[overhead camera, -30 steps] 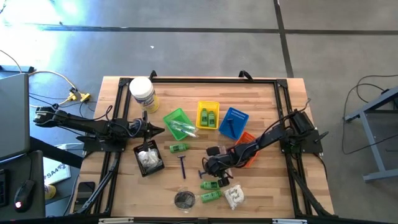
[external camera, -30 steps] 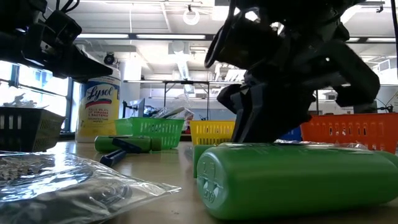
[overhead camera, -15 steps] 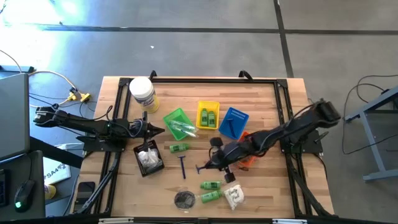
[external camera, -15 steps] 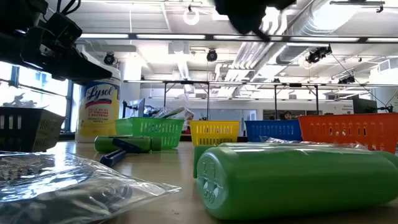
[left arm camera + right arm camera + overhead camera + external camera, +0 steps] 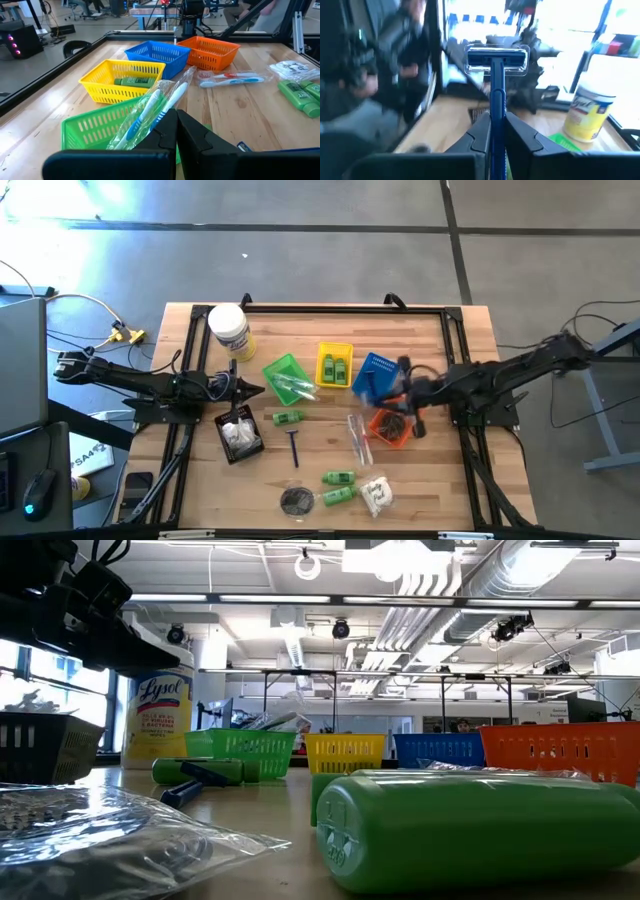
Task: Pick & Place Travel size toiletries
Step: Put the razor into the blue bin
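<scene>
The right gripper (image 5: 492,131) was clamped on a blue razor (image 5: 496,65), head upright (only its wrist camera showed this). From overhead that gripper (image 5: 408,388) hung between the blue basket (image 5: 378,366) and the orange basket (image 5: 392,426). Wrapped toothbrushes (image 5: 358,438) lay beside the orange basket. The left gripper (image 5: 176,131), fingers pressed together and empty, waited near the green basket (image 5: 97,127), which held more toothbrushes (image 5: 150,107).

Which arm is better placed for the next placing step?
Right: the right gripper is shut on a blue razor, near the blue basket. The left gripper is shut on nothing, by the green basket.
</scene>
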You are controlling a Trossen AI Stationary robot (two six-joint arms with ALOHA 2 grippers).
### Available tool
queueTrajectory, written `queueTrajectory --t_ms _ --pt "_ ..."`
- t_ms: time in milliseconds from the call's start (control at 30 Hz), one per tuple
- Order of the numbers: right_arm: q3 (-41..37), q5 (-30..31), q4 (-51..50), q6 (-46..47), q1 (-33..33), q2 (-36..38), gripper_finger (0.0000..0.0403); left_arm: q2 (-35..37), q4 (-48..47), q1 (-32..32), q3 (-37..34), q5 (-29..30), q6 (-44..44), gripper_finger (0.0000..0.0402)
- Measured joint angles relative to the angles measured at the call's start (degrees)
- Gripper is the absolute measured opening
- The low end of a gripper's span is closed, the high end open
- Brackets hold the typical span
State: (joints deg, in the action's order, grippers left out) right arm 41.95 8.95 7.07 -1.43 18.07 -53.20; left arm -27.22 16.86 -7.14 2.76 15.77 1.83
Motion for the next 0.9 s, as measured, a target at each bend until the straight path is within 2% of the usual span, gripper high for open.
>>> queueTrajectory --t_ms 200,400,600,900 --pt "-17.21 0.87 14.60 4.41 -0.97 11.94 0.0035 0.00 0.02 0.00 0.00 0.00 0.00 0.0000" --pt "-28.69 3.14 21.34 5.02 -0.83 19.18 0.0031 0.00 0.04 0.00 0.00 0.00 -0.02 0.0000" --pt "-34.60 6.94 22.29 5.37 -0.84 23.42 0.0036 -0.01 0.04 0.00 0.00 -0.01 -0.02 0.0000" --pt "-35.29 4.86 22.12 4.89 -0.84 23.70 0.0036 0.00 0.07 0.02 0.00 0.00 -0.43 0.0000"
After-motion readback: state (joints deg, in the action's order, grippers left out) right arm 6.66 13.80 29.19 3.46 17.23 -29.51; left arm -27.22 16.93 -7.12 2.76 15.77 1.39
